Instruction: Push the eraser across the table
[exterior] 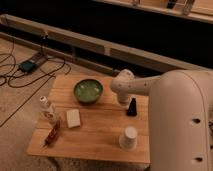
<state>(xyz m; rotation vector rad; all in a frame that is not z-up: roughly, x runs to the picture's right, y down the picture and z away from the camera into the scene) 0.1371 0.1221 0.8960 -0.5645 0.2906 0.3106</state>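
We find the eraser [132,108], a small flat black block, lying on the right side of the counter [100,132], toward its far edge (it looks narrower at its far end). The counter is a low rectangle of light wooden planks. The tool [128,100], fingers closed, hangs at the eraser's far end; we cannot tell whether they touch.

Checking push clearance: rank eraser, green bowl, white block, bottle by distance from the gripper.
1. eraser, right by the gripper
2. green bowl, back centre
3. white block, front left
4. bottle, far left edge
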